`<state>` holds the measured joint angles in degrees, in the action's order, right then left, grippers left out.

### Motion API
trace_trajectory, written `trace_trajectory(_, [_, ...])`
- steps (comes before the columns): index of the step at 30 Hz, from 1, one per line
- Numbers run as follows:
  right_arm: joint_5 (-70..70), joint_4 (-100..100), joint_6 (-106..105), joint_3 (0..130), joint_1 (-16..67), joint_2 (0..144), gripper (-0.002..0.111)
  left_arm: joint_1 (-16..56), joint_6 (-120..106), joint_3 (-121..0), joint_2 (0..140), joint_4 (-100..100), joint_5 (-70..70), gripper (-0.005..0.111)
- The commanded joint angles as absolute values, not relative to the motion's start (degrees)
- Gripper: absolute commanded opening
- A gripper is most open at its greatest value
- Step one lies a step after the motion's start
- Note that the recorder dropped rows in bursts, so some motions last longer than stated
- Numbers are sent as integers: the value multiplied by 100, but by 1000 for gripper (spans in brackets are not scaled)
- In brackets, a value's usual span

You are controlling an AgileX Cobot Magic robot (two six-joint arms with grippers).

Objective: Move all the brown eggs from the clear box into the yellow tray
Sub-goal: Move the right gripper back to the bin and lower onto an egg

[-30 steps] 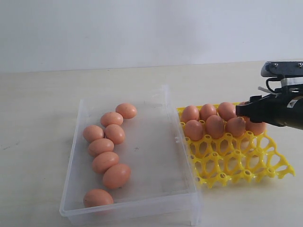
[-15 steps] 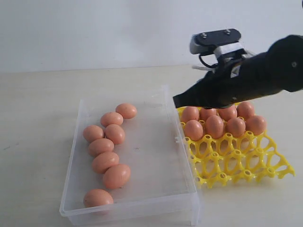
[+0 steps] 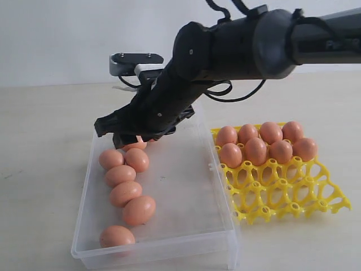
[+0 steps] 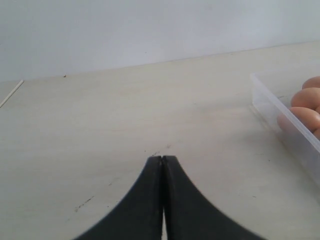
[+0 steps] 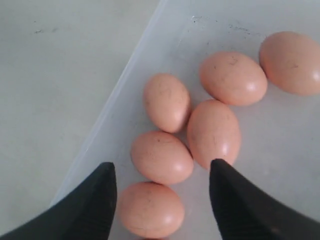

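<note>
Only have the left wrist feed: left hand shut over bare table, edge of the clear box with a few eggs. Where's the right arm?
Observer: In the exterior view the right hand hangs over the far left end of the clear box, just above the brown eggs.
Operator: Holding one?
Observer: No. The right wrist view shows its fingers wide apart, with only eggs lying in the box below them.
Operator: Tray count?
Observer: Eight brown eggs sit in the yellow tray, in its two far rows. The near cups are empty.
</note>
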<state>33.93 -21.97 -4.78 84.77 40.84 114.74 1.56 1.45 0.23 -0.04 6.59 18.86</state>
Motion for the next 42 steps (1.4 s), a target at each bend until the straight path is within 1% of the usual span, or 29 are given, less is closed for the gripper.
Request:
trace_trajectory(1, [3489,-2126,-447,8841,4100,11922,57,164,180,0,0,668,1809,0])
trace_trajectory(5, [3474,-1638,-453,9025,4127,12248,57,164,180,0,0,668,1809,0])
trace_trajectory(10, [3609,-1517,-612,9477,4127,12645,57,164,180,0,0,668,1809,0])
trace_trajectory(19, [4199,-877,-637,10291,4127,13091,57,164,180,0,0,668,1809,0])
trace_trajectory(42, [4006,-903,-880,10388,4127,13489,56,164,180,0,0,668,1809,0])
